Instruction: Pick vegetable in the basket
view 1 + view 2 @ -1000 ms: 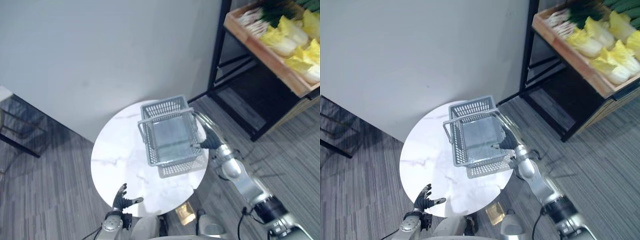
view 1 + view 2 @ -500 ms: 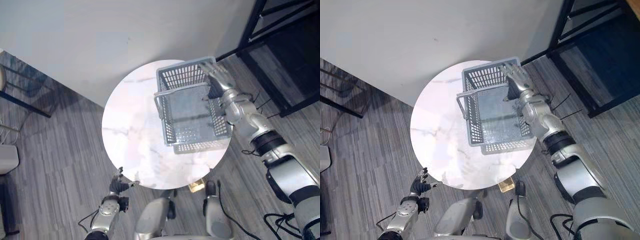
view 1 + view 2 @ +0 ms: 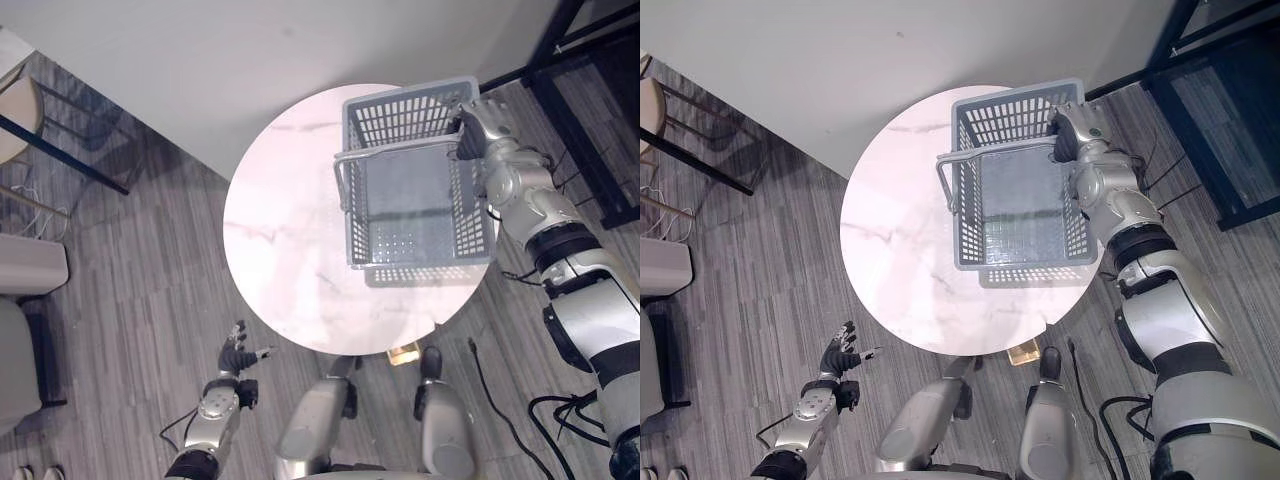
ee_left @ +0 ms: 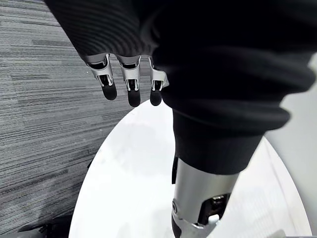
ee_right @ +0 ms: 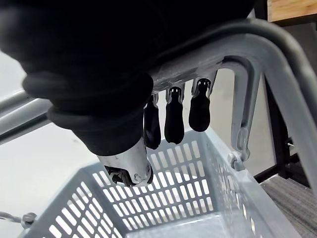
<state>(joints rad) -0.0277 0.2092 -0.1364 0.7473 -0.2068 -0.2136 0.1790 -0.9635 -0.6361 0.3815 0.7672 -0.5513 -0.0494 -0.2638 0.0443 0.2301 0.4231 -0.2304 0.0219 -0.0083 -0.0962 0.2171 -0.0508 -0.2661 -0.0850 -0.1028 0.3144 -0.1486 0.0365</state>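
An empty grey plastic basket [image 3: 402, 118] stands on the right part of a round white marble table [image 3: 290, 250]. Its handle [image 3: 400, 148] is raised across the far end. My right hand [image 3: 485, 125] is at the basket's far right corner. In the right wrist view its fingers [image 5: 174, 116] curl over the handle's grey bar [image 5: 237, 44], with the basket's lattice wall [image 5: 183, 198] below. My left hand [image 3: 238, 358] hangs low beside the table's near left edge, and its fingers [image 4: 130, 84] are straight and hold nothing. No vegetable is in the basket.
A black shelf frame [image 3: 570, 50] stands on the floor at the far right. A dark chair frame [image 3: 60, 150] and a pale seat [image 3: 30, 270] are at the left. Grey striped carpet surrounds the table.
The camera has tilted down, so the shelf of vegetables has left the picture. My right hand has moved from the basket's right side to its far corner, and its fingers have curled over the handle.
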